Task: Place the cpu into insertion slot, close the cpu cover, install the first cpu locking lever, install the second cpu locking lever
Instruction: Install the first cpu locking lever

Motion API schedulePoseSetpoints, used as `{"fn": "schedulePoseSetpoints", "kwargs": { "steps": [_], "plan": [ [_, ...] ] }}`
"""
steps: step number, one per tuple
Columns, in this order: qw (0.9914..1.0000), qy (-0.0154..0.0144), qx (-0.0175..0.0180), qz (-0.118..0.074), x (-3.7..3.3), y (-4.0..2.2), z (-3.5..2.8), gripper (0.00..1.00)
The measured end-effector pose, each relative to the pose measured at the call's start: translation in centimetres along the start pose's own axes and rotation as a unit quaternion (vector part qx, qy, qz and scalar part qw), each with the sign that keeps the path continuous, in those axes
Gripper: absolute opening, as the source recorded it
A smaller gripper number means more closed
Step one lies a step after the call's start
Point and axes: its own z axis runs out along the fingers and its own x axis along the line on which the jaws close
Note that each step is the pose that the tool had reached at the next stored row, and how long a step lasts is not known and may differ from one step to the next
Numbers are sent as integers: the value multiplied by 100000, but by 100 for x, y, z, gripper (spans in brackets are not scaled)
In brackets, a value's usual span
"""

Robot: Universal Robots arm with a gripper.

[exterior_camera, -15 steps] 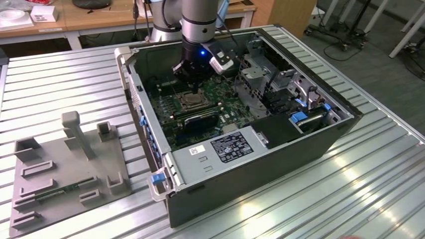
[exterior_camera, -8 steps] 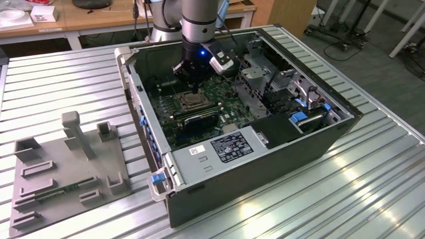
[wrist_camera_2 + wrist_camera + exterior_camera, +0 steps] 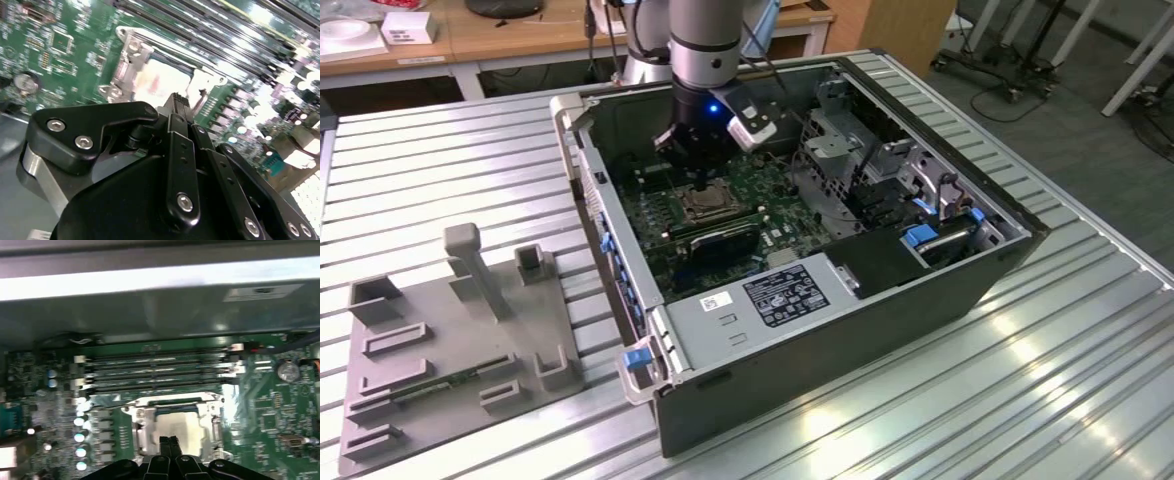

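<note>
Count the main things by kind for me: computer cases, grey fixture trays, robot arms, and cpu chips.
computer case: 1
grey fixture tray: 1
robot arm: 1
cpu: 1
total: 4

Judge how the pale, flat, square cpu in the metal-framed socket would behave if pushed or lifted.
The pale flat square cpu looks like a thin rigid plate, so probably stiff and light. Lying flat, it should not roll or tip. The silvery metal frame surrounds it, so a sideways push from the tool would likely not slide it.
</note>
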Motion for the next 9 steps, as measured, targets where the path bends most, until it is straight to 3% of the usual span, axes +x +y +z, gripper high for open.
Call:
{"fn": "schedulePoseSetpoints", "kwargs": {
  "steps": [9],
  "plan": [
    [100000, -292, -25, -16, 281, -25, -6, 11]
  ]
}}
